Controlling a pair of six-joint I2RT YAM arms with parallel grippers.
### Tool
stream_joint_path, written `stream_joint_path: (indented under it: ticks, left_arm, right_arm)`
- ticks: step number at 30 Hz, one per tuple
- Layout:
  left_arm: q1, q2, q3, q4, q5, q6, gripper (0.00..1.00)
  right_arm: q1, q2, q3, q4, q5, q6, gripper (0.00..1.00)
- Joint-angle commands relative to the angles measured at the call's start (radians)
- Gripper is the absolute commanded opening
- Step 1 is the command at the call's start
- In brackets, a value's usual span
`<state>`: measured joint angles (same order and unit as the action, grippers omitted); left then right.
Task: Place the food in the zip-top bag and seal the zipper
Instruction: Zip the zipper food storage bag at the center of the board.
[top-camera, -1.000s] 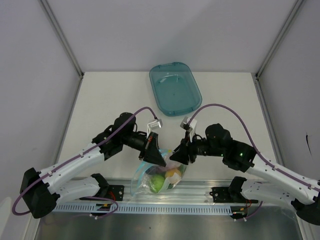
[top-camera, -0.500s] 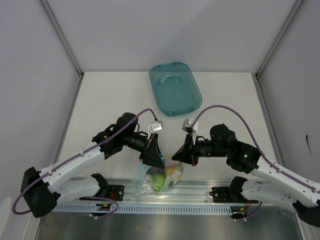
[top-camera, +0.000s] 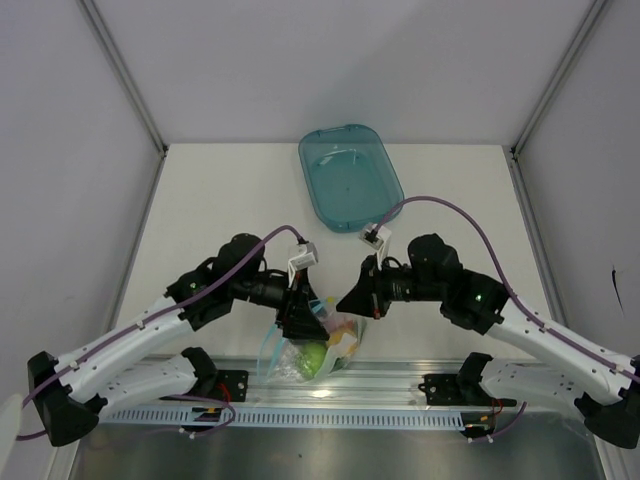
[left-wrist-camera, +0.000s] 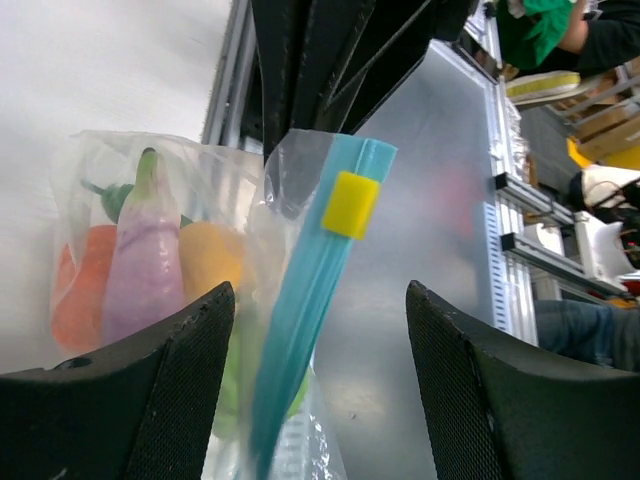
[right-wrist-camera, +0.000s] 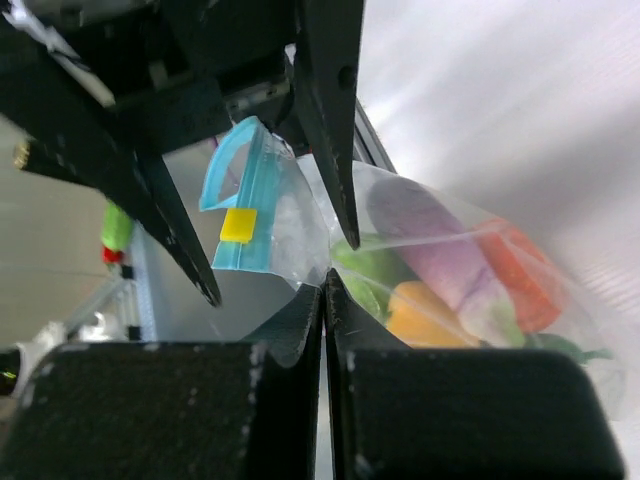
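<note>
Two hands meet over the zip-top bag (top-camera: 283, 362) at the near edge of the worktop (top-camera: 220, 200), and the food is all inside: eggplant (left-wrist-camera: 140, 270), orange piece (left-wrist-camera: 75, 290), yellow piece (left-wrist-camera: 205, 255), green fruit (top-camera: 316, 358) low down. Right hand (right-wrist-camera: 323, 300) is clamped tight, a fold of clear plastic caught at its tips, so it looks to be carrying the bag by its mouth. Left hand (top-camera: 303, 318) stands wide, gripping nothing, its fingers (left-wrist-camera: 160, 390) either side of the zipper (left-wrist-camera: 305, 300). The strip sits right in the gap, touching neither as far as I can tell. It runs lengthwise away from the left wrist, yellow slider (left-wrist-camera: 350, 204) at the far end. Left is the nearer hand for the seal, I'd say: close across the strip, then travel along its length. Teal tray (top-camera: 350, 185) sits well apart, at the back.
</note>
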<state>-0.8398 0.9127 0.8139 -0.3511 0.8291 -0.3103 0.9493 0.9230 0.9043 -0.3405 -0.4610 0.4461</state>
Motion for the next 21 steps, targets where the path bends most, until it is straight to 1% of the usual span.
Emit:
stream_joint_path:
  ticks: [1,5,8,11,12,14,15,17,18,19,21]
  left_arm:
    - [-0.030,-0.053,0.016,0.015,-0.126,0.036,0.72]
    - [-0.044,-0.087,-0.027,0.066,-0.180,0.010,0.71]
    - [-0.057,-0.084,-0.025,0.051,-0.225,0.016,0.66]
    - [-0.061,-0.066,-0.024,0.054,-0.239,0.007,0.56]
    - [-0.061,-0.054,-0.019,0.051,-0.232,0.007,0.45]
    - [-0.061,-0.011,-0.013,0.047,-0.219,-0.001,0.32]
    - [-0.061,0.001,-0.013,0.049,-0.220,-0.009,0.21]
    - [-0.061,0.038,-0.015,0.060,-0.206,-0.021,0.10]
    - [-0.061,0.044,-0.015,0.073,-0.196,-0.023,0.01]
    - [-0.061,0.051,-0.015,0.084,-0.188,-0.027,0.01]
    - [-0.061,0.054,-0.015,0.103,-0.153,-0.038,0.01]
  right_arm:
    - [-0.039,0.014,0.068,0.015,-0.019,0.138,0.00]
    - [-0.083,0.017,0.070,0.017,-0.064,0.219,0.00]
    - [-0.129,0.013,0.070,0.008,-0.090,0.273,0.00]
    - [-0.158,0.007,0.047,0.038,-0.132,0.313,0.00]
    - [-0.158,0.007,0.047,0.037,-0.134,0.313,0.00]
    - [-0.158,0.010,0.047,0.032,-0.130,0.303,0.00]
    - [-0.156,0.010,0.047,0.035,-0.143,0.292,0.00]
    - [-0.153,0.010,0.048,0.031,-0.151,0.267,0.00]
    - [-0.152,0.007,0.050,0.026,-0.157,0.220,0.00]
    - [-0.152,0.002,0.050,0.009,-0.160,0.191,0.00]
    - [-0.152,-0.007,0.048,-0.017,-0.154,0.105,0.16]
